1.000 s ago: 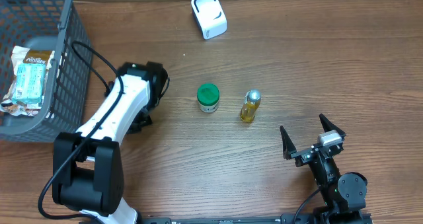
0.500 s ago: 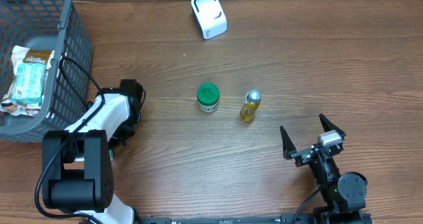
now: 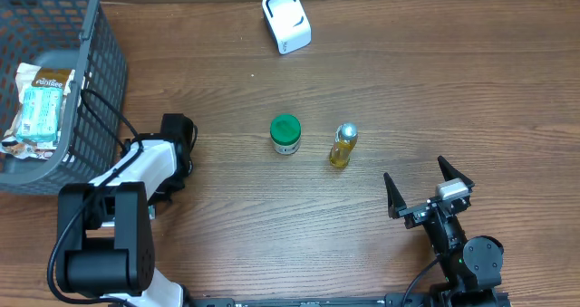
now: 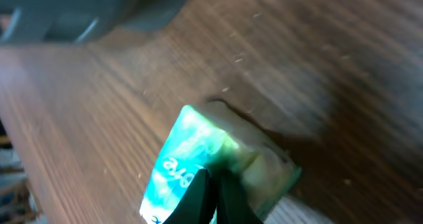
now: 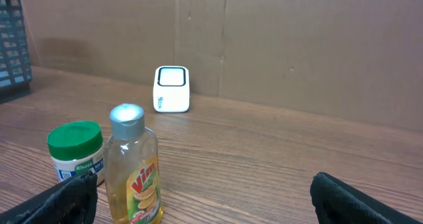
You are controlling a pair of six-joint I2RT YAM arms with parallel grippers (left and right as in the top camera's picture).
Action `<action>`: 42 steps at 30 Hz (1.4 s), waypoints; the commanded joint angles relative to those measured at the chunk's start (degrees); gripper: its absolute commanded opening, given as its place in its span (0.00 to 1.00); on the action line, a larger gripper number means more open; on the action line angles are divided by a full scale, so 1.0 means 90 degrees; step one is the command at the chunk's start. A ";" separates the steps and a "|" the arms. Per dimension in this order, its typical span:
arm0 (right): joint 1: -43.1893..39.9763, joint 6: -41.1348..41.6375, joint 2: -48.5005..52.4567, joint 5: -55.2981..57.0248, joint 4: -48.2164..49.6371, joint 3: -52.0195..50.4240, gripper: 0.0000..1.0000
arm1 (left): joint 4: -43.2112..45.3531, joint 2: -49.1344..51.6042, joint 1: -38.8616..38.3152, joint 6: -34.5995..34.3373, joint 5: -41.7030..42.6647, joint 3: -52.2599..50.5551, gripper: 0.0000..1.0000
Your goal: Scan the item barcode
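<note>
Nearest the robot, the left gripper (image 4: 213,194) is the hardest thing to read. From overhead it is hidden under the white left arm (image 3: 149,162), which is folded close to its own base. Only the left wrist camera shows it, and that view is badly blurred. There, two dark fingers meet at the bottom edge, pinched shut on the near end of a teal-green packet (image 4: 192,158). The packet has white lettering too smeared to read, and no barcode can be made out. Whether the packet is lifted or lying on the wooden table (image 3: 453,90) cannot be told. Only a sliver of it shows from above.

At the near right, the right gripper (image 3: 421,187) is held well above the table with its two black fingers spread wide apart and nothing between them. In its own camera only the fingertips show, cut off at the bottom corners.

Further out, in the middle of the table, a small white jar with a green lid (image 3: 285,133) stands upright. Just to its right, apart from it, stands a bottle of yellow liquid (image 3: 342,145) with a silver cap. Both stand between the open right gripper and the far edge.

At the far edge sits a small white barcode scanner (image 3: 286,21), well apart from the packet. A grey mesh basket (image 3: 91,90), cut off by the frame, fills the far left corner. A second packet (image 3: 38,108) lies inside it. A brown cardboard wall (image 5: 297,45) stands behind the table.
</note>
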 commanded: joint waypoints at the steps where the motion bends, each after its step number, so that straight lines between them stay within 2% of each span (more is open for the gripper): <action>1: -0.0022 -0.0007 -0.0049 -0.0012 0.0024 -0.0068 1.00 | 0.0474 0.0100 -0.0012 0.1103 0.1851 -0.0119 0.04; 8: -0.0022 -0.0005 -0.0049 -0.0012 0.0024 -0.0068 1.00 | 0.0750 0.0097 -0.0158 0.1678 0.3249 -0.0117 0.04; 14: -0.0022 -0.0005 -0.0049 -0.0010 0.0022 -0.0068 1.00 | 0.1188 0.0097 -0.0471 0.1710 0.4238 -0.0112 0.04; 26: -0.0022 -0.0005 -0.0051 -0.0010 0.0024 -0.0068 1.00 | 0.1275 0.0097 -0.1144 0.1868 0.4240 0.0097 0.04; 33: -0.0022 -0.0005 -0.0049 -0.0010 0.0024 -0.0068 1.00 | 0.1163 0.0097 -0.1345 0.2028 0.4918 0.0442 0.04; 42: -0.0022 -0.0005 -0.0051 -0.0010 0.0022 -0.0068 1.00 | 0.1280 0.0100 -0.1396 0.1382 0.5384 0.0469 0.04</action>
